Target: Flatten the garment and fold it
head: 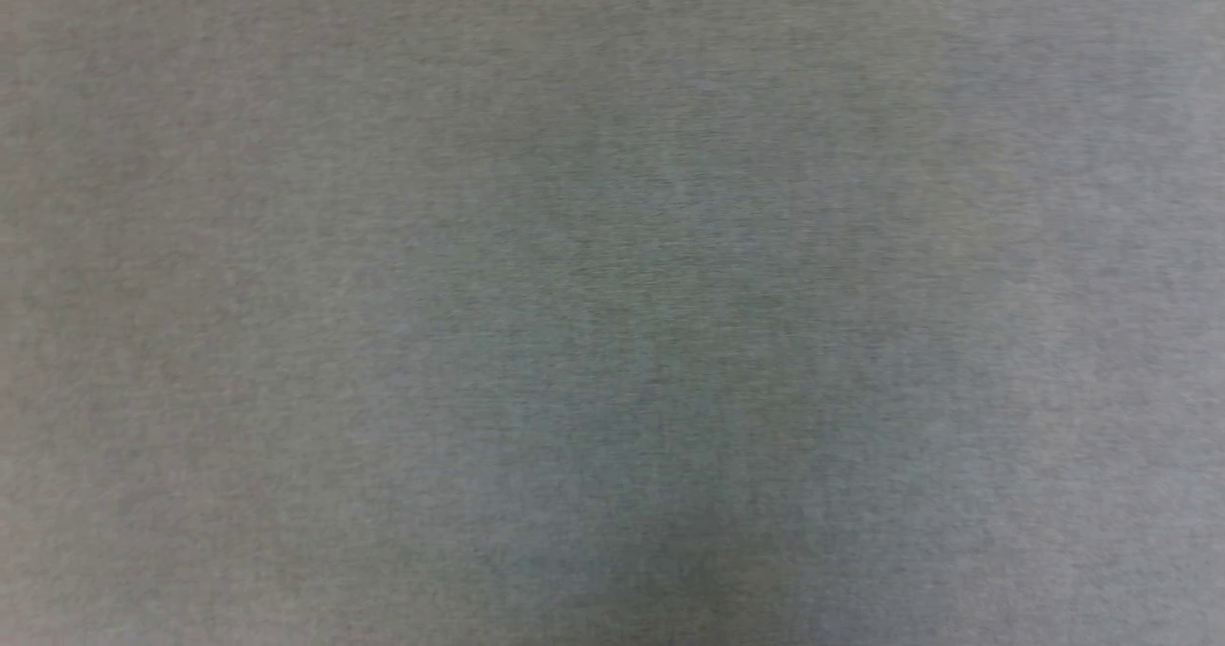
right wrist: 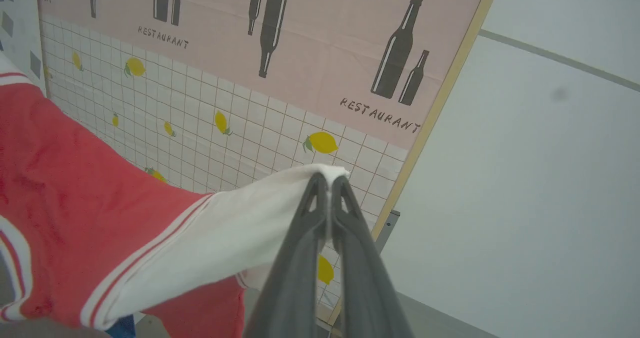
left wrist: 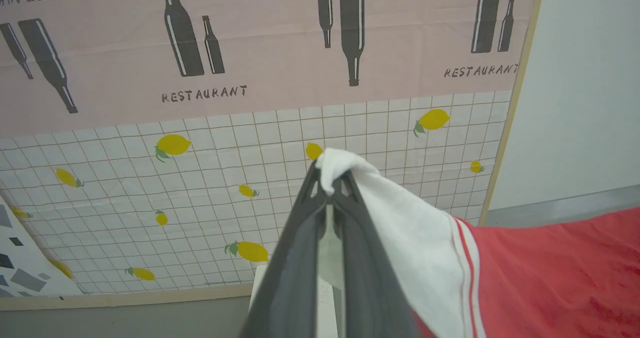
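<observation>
Left end effector [left wrist: 330, 183] is clamped, its two dark fingers pressed together on a bunched white corner of the garment [left wrist: 550, 273]; in my left wrist view the white lining drapes off the tips to the right of the fingers, crosses a white-and-red striped trim, and becomes red cloth that runs to that view's right edge; right end effector [right wrist: 329, 180] is likewise closed tight, pinching a white fold of the garment [right wrist: 75, 178] at its tips; in the right wrist view the white lining stretches away to the left, meets the same striped trim, and widens into red fabric that reaches the left edge, with another band of trim at the lower left; so the garment is held up in the air by both grips, and from each one the cloth leads toward the other arm's side.

Behind the cloth I see a printed backdrop [left wrist: 200, 178], white grid with yellow lemons below and a pink band of dark bottles and the word RESTAURANT above; a wooden frame [left wrist: 515, 102] edges it; beyond that stands a pale wall [right wrist: 525, 178].

From the head view I get a blurred grey surface [head: 612, 301]; I cannot tell what it is.
</observation>
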